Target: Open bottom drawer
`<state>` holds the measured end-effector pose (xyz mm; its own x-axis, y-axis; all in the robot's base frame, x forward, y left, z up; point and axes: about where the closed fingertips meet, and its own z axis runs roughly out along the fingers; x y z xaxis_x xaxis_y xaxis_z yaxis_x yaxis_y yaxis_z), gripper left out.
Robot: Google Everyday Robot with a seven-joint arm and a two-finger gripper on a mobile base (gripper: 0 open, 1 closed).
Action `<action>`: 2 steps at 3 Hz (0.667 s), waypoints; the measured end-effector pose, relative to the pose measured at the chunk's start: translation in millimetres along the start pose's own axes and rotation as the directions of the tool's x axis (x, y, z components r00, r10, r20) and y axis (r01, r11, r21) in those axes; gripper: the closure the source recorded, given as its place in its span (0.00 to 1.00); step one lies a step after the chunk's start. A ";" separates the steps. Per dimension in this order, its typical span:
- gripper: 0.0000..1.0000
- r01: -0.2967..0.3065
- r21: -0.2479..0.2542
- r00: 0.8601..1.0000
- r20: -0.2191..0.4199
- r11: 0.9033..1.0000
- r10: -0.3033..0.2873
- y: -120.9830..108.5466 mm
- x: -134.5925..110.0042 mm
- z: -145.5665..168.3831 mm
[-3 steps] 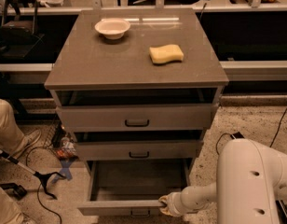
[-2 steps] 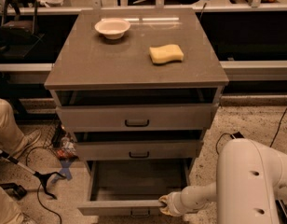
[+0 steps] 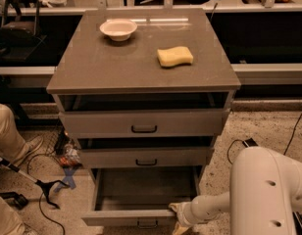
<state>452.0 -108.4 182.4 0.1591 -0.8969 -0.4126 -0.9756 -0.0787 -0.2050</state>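
Observation:
The bottom drawer (image 3: 126, 217) of the grey cabinet is pulled well out, its dark empty inside showing, its front low in the view with a small black handle (image 3: 147, 224). My gripper (image 3: 178, 214) is at the right end of the drawer front, at its top edge, with the white arm (image 3: 268, 195) reaching in from the lower right. The middle drawer (image 3: 146, 156) and the top drawer (image 3: 143, 123) stand slightly out above it.
On the cabinet top (image 3: 92, 67) stand a white bowl (image 3: 118, 29) and a yellow sponge (image 3: 175, 56). A person's leg and shoe (image 3: 13, 141) are at the left, with cables and a black tool (image 3: 43, 185) on the speckled floor. Dark benches run behind.

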 end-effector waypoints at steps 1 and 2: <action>0.00 -0.006 0.006 0.999 0.040 1.000 0.006 -0.3 4.3 -8.4; 0.00 0.009 0.071 0.992 0.126 0.997 -0.018 -27.5 2.9 -27.2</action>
<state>475.1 -120.7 211.1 0.1943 -0.8332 -0.5177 -0.9609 -0.0555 -0.2714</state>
